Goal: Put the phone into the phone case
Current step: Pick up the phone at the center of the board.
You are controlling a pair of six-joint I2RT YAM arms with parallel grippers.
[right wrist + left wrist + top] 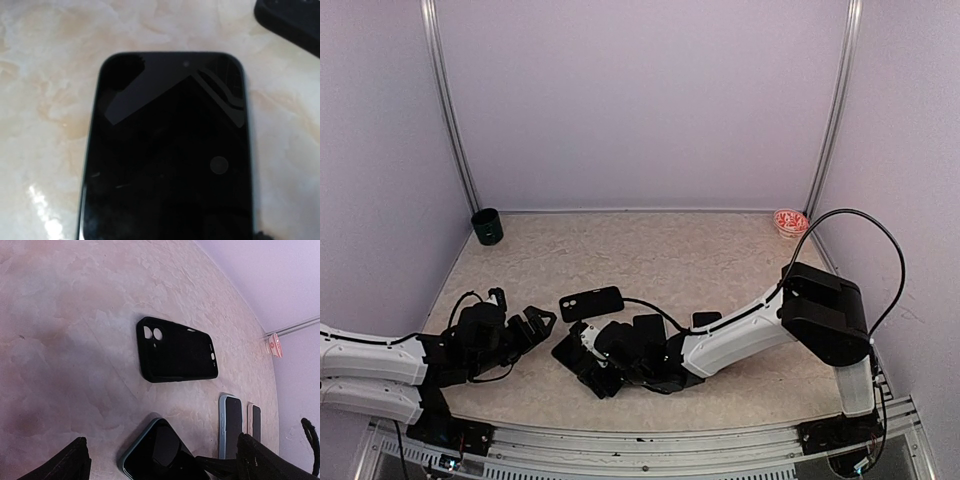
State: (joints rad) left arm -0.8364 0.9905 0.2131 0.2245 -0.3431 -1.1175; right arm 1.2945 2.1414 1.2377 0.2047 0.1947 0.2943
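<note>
The phone (167, 150) lies screen up on the table and fills the right wrist view; its dark face has a teal edge (150, 447). The black phone case (177, 356) lies flat beyond it, open side up with its camera holes to the left, also visible from above (592, 302). My right gripper (588, 358) is low over the phone (565, 350), with one dark finger reaching across its screen in the left wrist view; its fingers do not show in its own view. My left gripper (162, 442) stands open just left of the phone and case (538, 322), holding nothing.
Two more phones, a light blue one (230, 425) and a pink one (254, 420), lie to the right of the target phone. A dark green cup (487, 227) stands at the back left and a small red-patterned bowl (790, 221) at the back right.
</note>
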